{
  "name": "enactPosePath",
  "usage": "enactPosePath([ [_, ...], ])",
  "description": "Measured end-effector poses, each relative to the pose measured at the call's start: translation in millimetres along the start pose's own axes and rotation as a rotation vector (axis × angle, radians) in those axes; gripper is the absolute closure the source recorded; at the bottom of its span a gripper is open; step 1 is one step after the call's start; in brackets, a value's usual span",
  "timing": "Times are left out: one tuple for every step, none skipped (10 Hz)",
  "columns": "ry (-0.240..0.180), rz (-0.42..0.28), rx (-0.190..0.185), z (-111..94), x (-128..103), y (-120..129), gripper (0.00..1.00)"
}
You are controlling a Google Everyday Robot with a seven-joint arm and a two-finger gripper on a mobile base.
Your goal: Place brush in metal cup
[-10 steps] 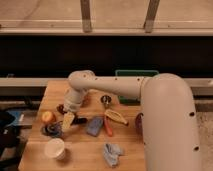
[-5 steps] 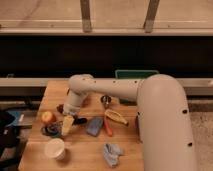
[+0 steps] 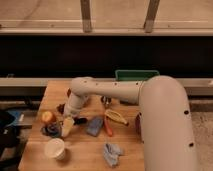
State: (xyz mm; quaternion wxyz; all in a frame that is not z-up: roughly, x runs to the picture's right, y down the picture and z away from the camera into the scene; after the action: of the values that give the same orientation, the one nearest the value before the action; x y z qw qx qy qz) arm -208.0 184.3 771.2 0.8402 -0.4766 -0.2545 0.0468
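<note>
tool [image 3: 67, 126] left of metal cup [image 3: 106, 101], apart | grip: cannot tell | white cup [image 3: 55, 148] near tool

**Free room and obstructions on the table [image 3: 82, 156].** The tool [image 3: 67, 126] hangs low over the left half as viewed. It is hemmed in by an orange fruit [image 3: 48, 116] just beside it, a white cup [image 3: 55, 148] nearer the front edge, and a blue sponge [image 3: 94, 125] on its other side. The robot arm [image 3: 125, 92] spans the rear and covers the table's right side, barring approach there. The metal cup [image 3: 106, 101] stands just below the arm, with a banana-shaped yellow object [image 3: 116, 117] close in front. Bare wood lies between the white cup and a crumpled cloth [image 3: 111, 153], and at the rear-left corner.
</note>
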Motion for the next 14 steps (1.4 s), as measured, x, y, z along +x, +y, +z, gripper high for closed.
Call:
enactPosePath([
  [0.002, 0.001, 0.001, 2.1, -0.7, 0.3, 0.47],
  [0.003, 0.003, 0.002, 3.0, 0.0, 0.5, 0.57],
  [0.004, 0.004, 0.005, 2.9, 0.0, 0.2, 0.67],
  [0.005, 0.004, 0.007, 3.5, 0.0, 0.1, 0.77],
  [0.006, 0.002, 0.010, 2.8, -0.2, -0.3, 0.83],
  [0.009, -0.001, 0.012, 2.1, -0.9, -0.6, 0.84],
  [0.012, -0.006, 0.014, 0.3, -2.9, -0.9, 0.84],
  [0.016, -0.011, 0.016, -2.2, -5.4, -1.3, 0.84],
  [0.020, -0.015, 0.017, -5.0, -7.4, -1.6, 0.84],
  [0.021, -0.021, 0.021, -8.9, -10.0, -2.5, 0.84],
  [0.025, -0.030, 0.027, -14.6, -13.4, -3.0, 0.84],
  [0.030, -0.039, 0.037, -23.6, -18.2, -3.4, 0.84],
  [0.035, -0.046, 0.049, -35.7, -23.3, -3.5, 0.84],
  [0.042, -0.052, 0.061, -46.9, -27.4, -4.2, 0.84],
])
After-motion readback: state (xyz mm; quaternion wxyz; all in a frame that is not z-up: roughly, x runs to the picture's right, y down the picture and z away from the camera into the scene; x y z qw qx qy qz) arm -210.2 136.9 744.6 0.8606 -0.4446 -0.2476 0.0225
